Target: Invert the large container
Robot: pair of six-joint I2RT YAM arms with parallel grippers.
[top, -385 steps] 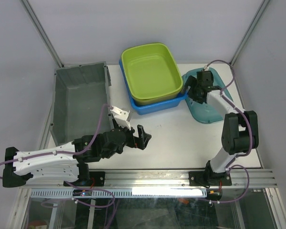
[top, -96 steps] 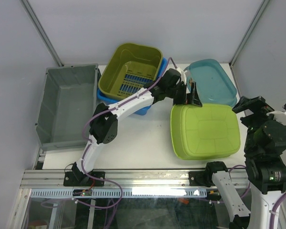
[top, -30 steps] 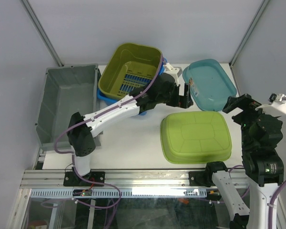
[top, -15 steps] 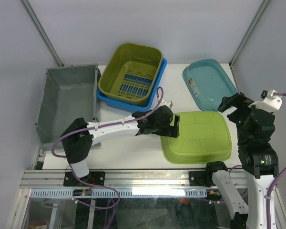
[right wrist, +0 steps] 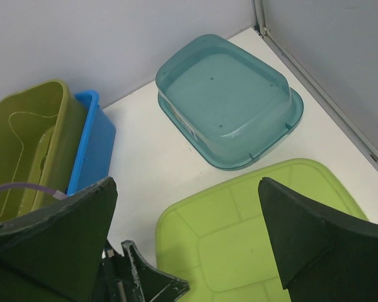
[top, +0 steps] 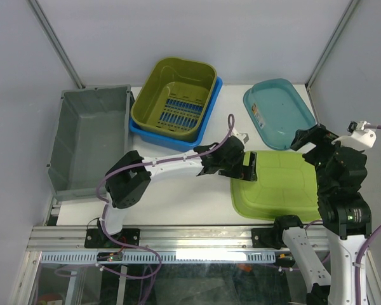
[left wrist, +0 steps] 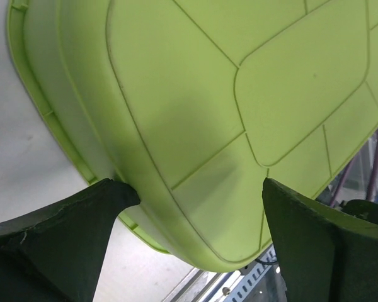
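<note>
Inverted lime-green container; left fingers and right fingers released. We judge a left nudge could slide it toward the middle of the table.

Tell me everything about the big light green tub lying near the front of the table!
The light green tub looks like smooth plastic, a rounded rectangle with a thin rim around its edge. It lies upside down, flat on the white table at the front right. Its bottom faces up and shows raised lines that make panels. The left gripper is open with its fingers on either side of the tub's far left corner. I cannot tell whether they touch it.
</note>
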